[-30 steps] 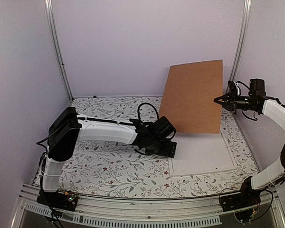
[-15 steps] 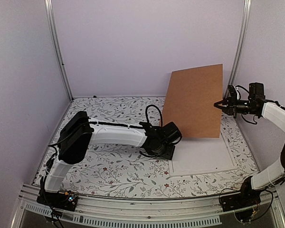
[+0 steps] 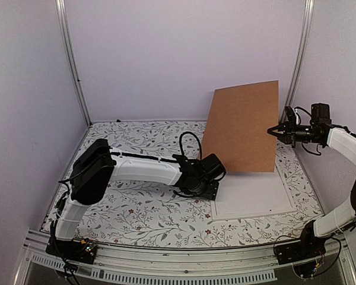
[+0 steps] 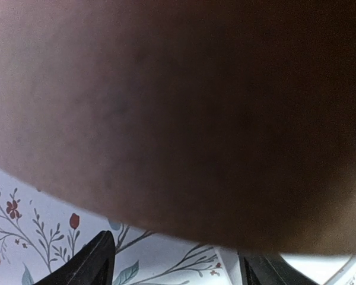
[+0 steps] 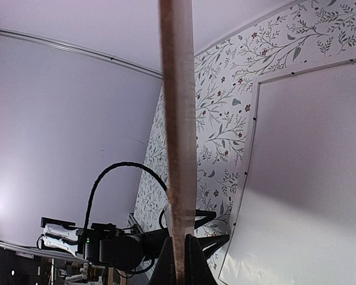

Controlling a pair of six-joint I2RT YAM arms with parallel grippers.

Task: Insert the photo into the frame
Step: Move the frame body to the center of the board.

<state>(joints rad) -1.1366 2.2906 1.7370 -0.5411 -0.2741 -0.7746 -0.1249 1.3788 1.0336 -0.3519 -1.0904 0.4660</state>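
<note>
One-edge hold: right gripper (image 3: 274, 131) clamps tilted backing board (image 3: 243, 130); left gripper (image 4: 175, 261), jaws agape, empty. Board could pivot, falling onto near-right frame (image 3: 255, 196).

No legible text, label, brand, number or sign in any view. The brown board (image 3: 242, 127) presents a plain face. The desk (image 3: 136, 214) covering carries only a printed floral pattern. The frame (image 3: 253, 195) shows a blank white surface, unmarked.
</note>
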